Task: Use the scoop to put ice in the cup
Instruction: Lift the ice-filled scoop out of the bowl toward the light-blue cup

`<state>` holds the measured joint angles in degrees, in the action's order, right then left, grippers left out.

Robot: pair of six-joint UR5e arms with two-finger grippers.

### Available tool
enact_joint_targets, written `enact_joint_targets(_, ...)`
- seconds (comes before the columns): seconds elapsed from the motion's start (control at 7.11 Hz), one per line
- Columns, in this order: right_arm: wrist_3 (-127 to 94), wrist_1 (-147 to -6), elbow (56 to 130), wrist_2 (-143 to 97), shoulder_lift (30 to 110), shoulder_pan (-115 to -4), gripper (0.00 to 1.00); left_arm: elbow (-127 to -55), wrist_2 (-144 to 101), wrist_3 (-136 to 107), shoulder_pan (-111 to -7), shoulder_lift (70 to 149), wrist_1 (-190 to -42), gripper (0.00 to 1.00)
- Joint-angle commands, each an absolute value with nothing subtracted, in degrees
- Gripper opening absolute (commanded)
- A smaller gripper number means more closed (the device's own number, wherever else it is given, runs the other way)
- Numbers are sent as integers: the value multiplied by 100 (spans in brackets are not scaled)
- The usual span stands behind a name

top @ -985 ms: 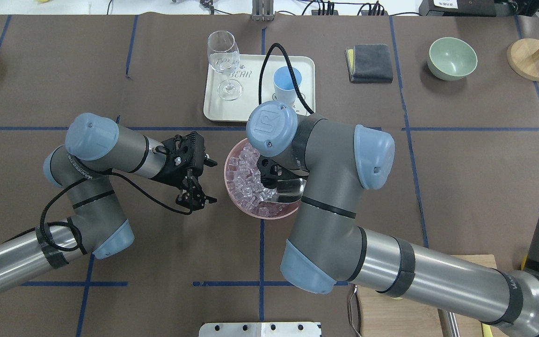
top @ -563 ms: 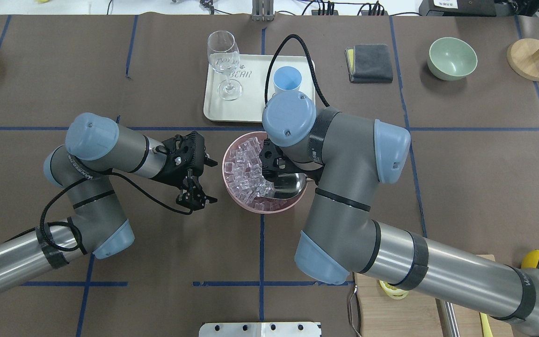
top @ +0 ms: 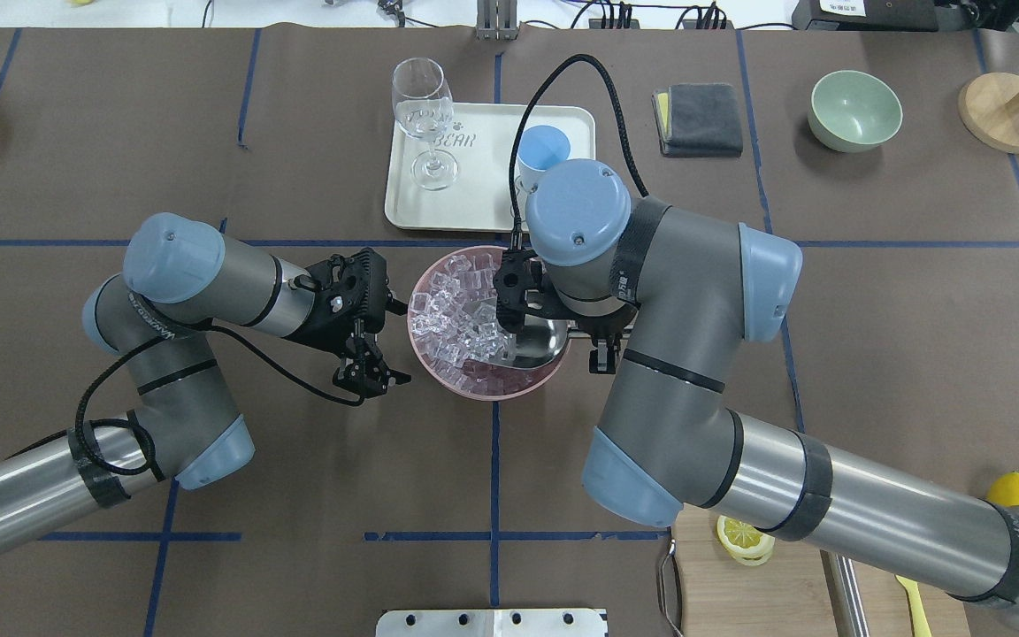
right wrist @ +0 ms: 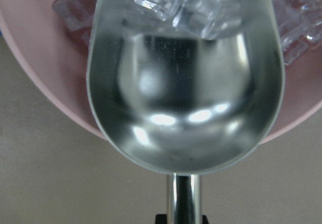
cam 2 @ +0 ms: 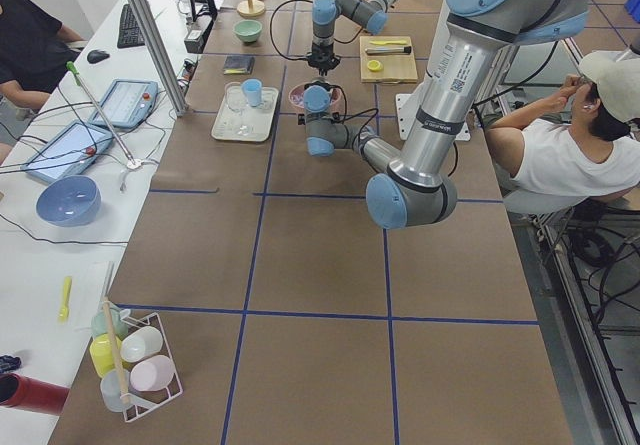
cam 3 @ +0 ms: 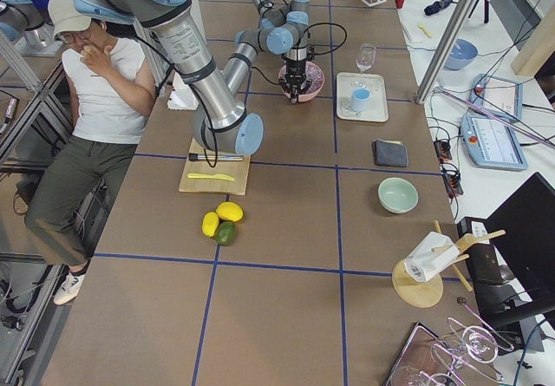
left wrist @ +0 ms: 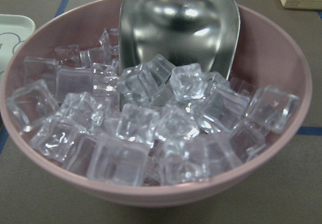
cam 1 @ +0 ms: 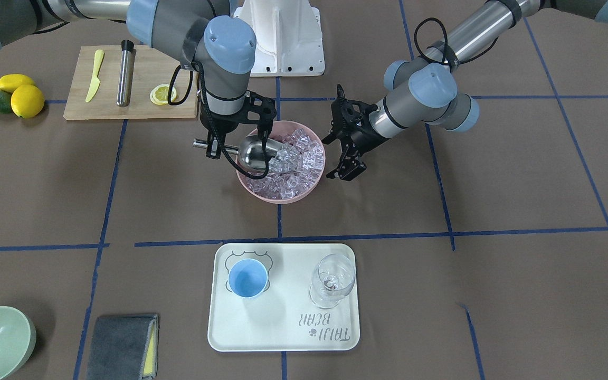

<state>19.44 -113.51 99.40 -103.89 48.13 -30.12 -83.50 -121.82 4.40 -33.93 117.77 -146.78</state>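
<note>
The right fingers [cam 1: 212,148] grip the scoop [cam 1: 254,153] by its handle so its mouth digs into the ice [cam 1: 296,158] in the pink bowl [cam 1: 283,199]. The left fingers [top: 372,376] hang open beside it. The blue cup [cam 1: 248,278] waits on the tray [cam 1: 283,338].

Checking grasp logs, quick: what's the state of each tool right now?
Left tool: open, empty, beside the pink bowl.
Right tool: closed on the scoop by its handle, trough in the ice.

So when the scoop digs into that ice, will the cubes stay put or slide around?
The ice looks glassy and loosely heaped, so cubes will probably slide and tumble. The pink bowl sits unheld, so it may shift under the scoop.
</note>
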Motion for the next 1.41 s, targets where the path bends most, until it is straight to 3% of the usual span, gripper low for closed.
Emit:
enact_joint_targets(0.0,1925,-11329,10168,-10537,4965,-3093,0,-8350,-12182,439,-3393,11777,-14678,100)
enact_joint_targets(0.56,1872,-11085,10204,-10861,5018,-3233,0,-8350,-12182,439,-3393,11769,-14678,100)
enact_joint_targets(0.84,1522,-10208,10536,-11327,5587,-3514,0,-8350,-12173,439,-3393,11769,-14678,100)
enact_joint_targets(1.27,1135,-10160,11089,-11785,5660,-4033,0,-8350,-12173,439,-3384,11777,-14669,100)
